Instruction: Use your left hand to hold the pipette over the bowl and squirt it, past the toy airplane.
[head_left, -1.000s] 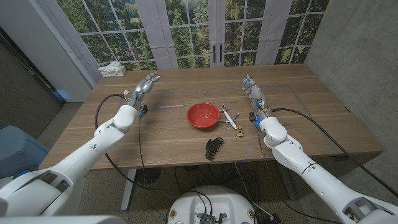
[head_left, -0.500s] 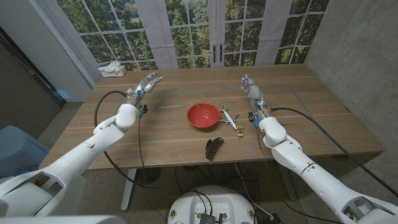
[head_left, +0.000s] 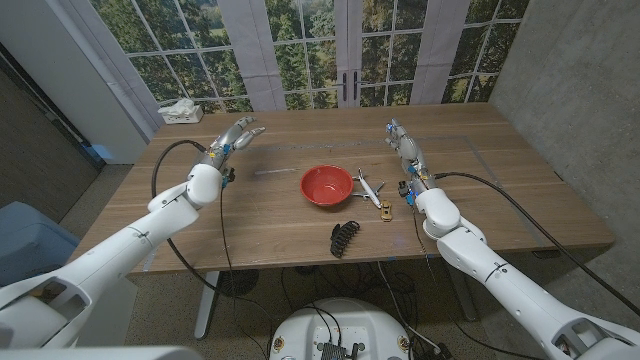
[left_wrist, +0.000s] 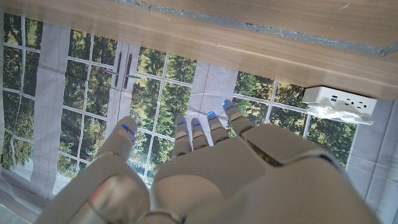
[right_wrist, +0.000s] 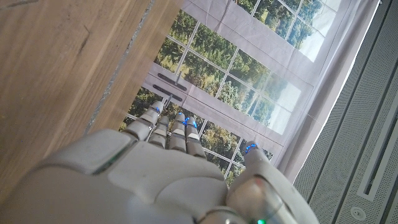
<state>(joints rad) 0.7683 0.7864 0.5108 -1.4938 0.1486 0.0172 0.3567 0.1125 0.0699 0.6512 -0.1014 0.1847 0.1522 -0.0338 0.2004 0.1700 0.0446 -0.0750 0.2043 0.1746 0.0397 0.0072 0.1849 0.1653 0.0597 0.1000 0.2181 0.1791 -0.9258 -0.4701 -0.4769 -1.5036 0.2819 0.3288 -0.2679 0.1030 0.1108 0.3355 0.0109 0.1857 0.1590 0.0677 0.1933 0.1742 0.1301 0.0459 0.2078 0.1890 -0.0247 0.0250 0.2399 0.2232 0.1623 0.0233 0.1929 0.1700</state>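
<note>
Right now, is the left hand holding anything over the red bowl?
No, the left hand is open with nothing in it, raised over the wooden table well to the side of the red bowl.

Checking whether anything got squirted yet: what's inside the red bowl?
The red bowl shows only its bare red inside, nothing lying in it. Any clear liquid would be too faint to tell from the head view.

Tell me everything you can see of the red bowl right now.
The red bowl is round, shallow and glossy, plastic by the look of it, and stands upright near the middle of the wooden table. It looks empty. The toy airplane lies close on its right side, apart from it as far as I can tell. Neither hand touches it.
</note>
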